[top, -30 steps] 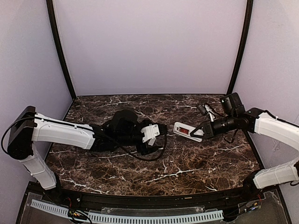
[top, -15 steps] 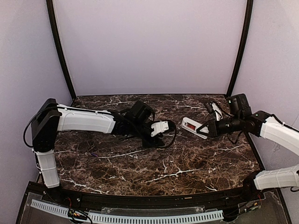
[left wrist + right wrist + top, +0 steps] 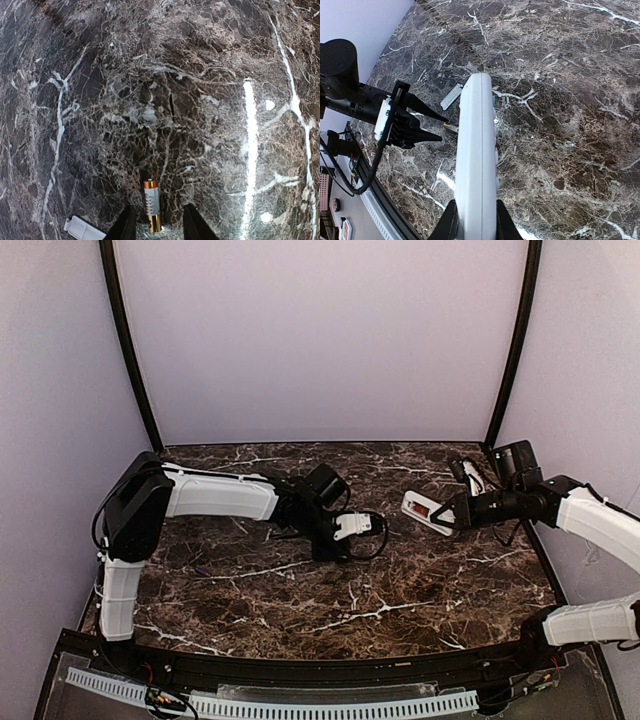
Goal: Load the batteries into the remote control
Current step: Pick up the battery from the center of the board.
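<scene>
An AA battery (image 3: 152, 205) with gold ends lies flat on the marble. My left gripper (image 3: 159, 210) points down over it, one finger on each side. The jaws stand a little wider than the battery, with a gap showing on its right side. In the top view the left gripper (image 3: 333, 546) sits mid-table and hides the battery. The white remote control (image 3: 476, 165) is held above the table with my right gripper (image 3: 475, 207) shut on its near end. From the top view the remote control (image 3: 428, 513) shows a red patch in its recessed back. The right wrist view shows the battery (image 3: 451, 128) at the left gripper's tips.
A small loose white cover piece (image 3: 82, 229) lies on the marble just left of the left gripper, and the cover piece (image 3: 451, 96) shows beside the remote's far end. A black cable (image 3: 368, 540) loops by the left wrist. Black frame posts (image 3: 128, 350) stand at the back corners.
The left arm has reached right and farther across the table, and its jaws have narrowed around the battery. The right arm has drawn the remote control slightly right and back.
</scene>
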### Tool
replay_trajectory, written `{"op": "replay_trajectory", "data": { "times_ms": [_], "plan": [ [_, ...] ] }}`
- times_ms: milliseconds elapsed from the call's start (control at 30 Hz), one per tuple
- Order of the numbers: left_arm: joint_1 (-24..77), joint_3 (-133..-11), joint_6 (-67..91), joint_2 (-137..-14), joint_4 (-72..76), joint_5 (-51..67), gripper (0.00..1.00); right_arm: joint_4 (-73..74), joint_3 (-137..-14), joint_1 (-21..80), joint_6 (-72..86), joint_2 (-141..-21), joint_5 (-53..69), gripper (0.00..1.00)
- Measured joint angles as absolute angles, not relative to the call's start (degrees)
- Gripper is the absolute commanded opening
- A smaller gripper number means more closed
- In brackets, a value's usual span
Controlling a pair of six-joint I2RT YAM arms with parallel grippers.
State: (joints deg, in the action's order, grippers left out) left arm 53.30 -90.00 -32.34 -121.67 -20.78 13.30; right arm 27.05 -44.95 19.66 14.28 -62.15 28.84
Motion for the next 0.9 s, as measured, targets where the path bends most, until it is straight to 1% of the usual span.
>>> {"op": "replay_trajectory", "data": {
  "times_ms": [367, 533, 633, 800, 900],
  "plan": [
    [53.3, -95.9, -32.1, -127.4, -25.2, 11.8, 0.22, 27.0, -44.9, 19.0, 14.2, -62.8, 30.2, 0.00],
    [53.3, -97.6, -31.6, -128.8, -26.8, 11.2, 0.11, 27.1, -44.9, 18.9, 14.2, -63.2, 30.4, 0.00],
    [53.3, -98.1, -31.6, -128.8, -28.1, 10.9, 0.02, 27.1, -44.9, 18.7, 14.2, -63.7, 30.9, 0.00],
    [53.3, -98.2, -31.3, -128.5, -29.8, 10.6, 0.01, 27.1, -44.9, 18.6, 14.0, -65.3, 33.2, 0.00],
    [53.3, -92.6, -31.1, -125.1, -27.7, 10.8, 0.00, 27.0, -44.9, 18.6, 14.0, -66.8, 36.2, 0.00]
  ]
}}
